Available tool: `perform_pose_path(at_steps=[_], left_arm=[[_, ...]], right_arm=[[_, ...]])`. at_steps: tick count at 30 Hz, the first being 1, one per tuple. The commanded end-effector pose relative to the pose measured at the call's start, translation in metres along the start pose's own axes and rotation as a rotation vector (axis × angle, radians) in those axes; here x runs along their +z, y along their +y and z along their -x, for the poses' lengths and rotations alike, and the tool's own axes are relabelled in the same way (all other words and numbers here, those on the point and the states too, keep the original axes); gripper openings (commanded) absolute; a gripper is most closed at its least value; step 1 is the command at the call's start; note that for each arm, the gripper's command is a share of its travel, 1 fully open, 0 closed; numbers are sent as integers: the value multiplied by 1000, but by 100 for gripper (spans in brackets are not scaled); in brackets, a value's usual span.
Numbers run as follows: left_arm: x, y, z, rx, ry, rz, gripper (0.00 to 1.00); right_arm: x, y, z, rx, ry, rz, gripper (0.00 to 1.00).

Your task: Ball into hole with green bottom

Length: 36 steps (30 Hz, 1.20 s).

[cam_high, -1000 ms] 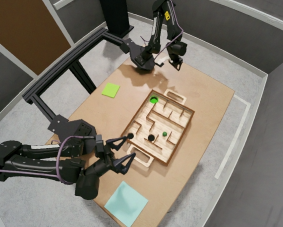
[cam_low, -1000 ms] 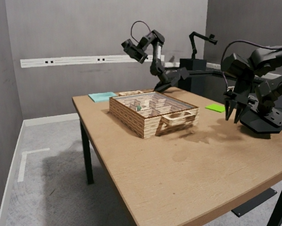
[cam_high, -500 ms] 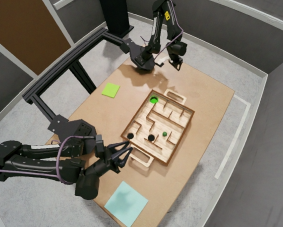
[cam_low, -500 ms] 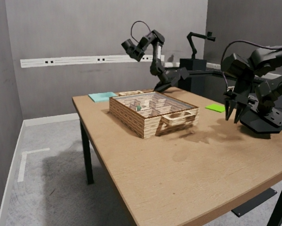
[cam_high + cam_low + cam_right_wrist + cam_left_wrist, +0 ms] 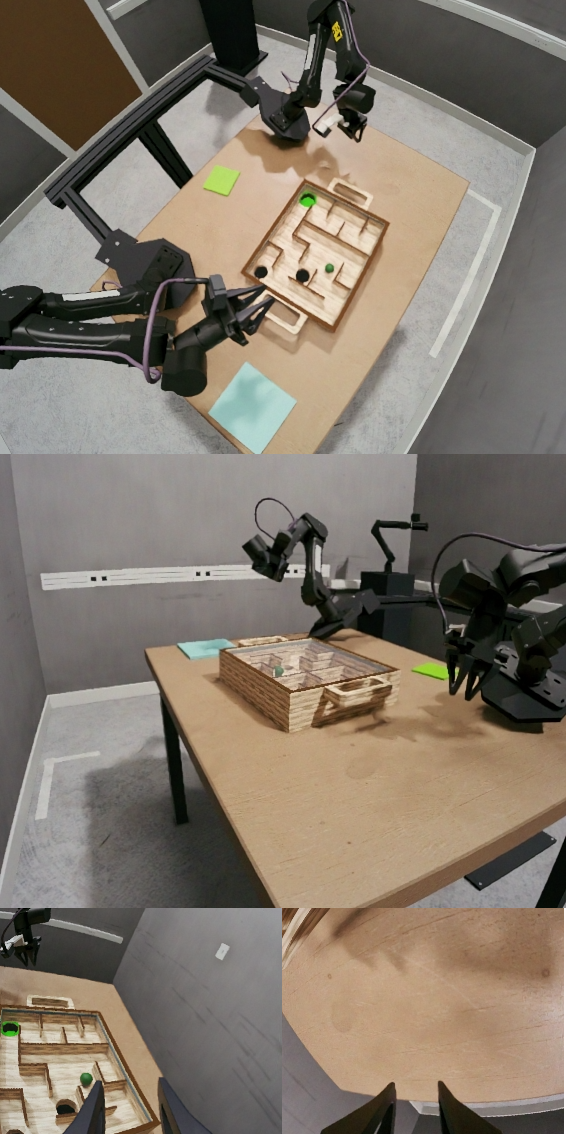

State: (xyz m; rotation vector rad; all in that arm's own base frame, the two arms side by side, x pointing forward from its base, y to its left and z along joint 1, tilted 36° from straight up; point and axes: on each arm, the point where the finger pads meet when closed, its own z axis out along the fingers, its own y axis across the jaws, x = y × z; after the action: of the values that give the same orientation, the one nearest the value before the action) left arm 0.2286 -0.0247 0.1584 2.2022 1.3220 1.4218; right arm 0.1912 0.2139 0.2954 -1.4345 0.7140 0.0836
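The board [image 5: 361,276] [image 5: 255,689] lies flat on the table under its clear lid. The green ball [image 5: 329,268] [image 5: 278,671] [image 5: 86,1079] sits between short walls, near the middle black hole [image 5: 302,275] [image 5: 65,1109]. The green-bottomed hole [image 5: 308,200] [image 5: 10,1029] is in the far corner in the top view. My right gripper [image 5: 269,293] [image 5: 130,1084] is partly open and empty; in the top view its tips overlap the near handle [image 5: 280,324]; contact cannot be told. My left gripper [image 5: 460,696] [image 5: 416,1087] is partly open and empty, off the far handle [image 5: 355,187] [image 5: 356,697] [image 5: 50,998].
Another black hole [image 5: 261,272] is in the board's corner beside the right gripper's tips. A lime square [image 5: 221,180] [image 5: 434,671] and a light-blue square [image 5: 253,407] [image 5: 205,648] lie on the table away from the board.
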Motion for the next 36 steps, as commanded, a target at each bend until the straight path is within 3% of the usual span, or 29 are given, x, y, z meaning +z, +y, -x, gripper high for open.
perform_pose_path(at_steps=[1,2,6,8,12,13,15,18,21,23,25,29,31,35,36], left_arm=[[-4,20,4,-269,-11,2,34],[-4,18,4,-257,-9,-5,34],[-5,34,10,-445,-21,-3,34],[-5,34,10,-445,-21,-3,34],[-5,47,20,-676,-26,-20,34],[-5,42,18,-638,-17,-31,34],[-5,49,23,-671,-26,-26,34],[-5,61,30,-861,-29,-31,34],[-5,64,33,-891,-28,-37,34],[-4,71,40,-1012,-31,-46,34],[-4,71,40,-1012,-31,-46,34],[-4,83,54,-1248,-28,-63,34],[-3,83,55,-1228,-24,-66,34],[-3,96,69,-1450,-23,-76,34],[-3,94,67,-1431,-16,-75,34]], right_arm=[[10,-2,-24,230,143,2,34],[11,-6,-18,264,153,2,34],[16,4,-44,425,274,6,34],[16,4,-44,425,274,6,34],[16,16,-77,621,439,-32,34],[20,8,-64,643,439,-34,34],[22,16,-70,677,479,-18,34],[18,28,-93,794,610,-55,34],[20,30,-95,842,661,-67,34],[15,38,-108,917,764,-109,34],[15,38,-108,917,764,-109,34],[0,48,-132,1029,950,-238,34],[8,50,-126,1026,944,-205,34],[-7,57,-143,1087,1105,-340,34],[-4,53,-141,1086,1084,-334,34]])
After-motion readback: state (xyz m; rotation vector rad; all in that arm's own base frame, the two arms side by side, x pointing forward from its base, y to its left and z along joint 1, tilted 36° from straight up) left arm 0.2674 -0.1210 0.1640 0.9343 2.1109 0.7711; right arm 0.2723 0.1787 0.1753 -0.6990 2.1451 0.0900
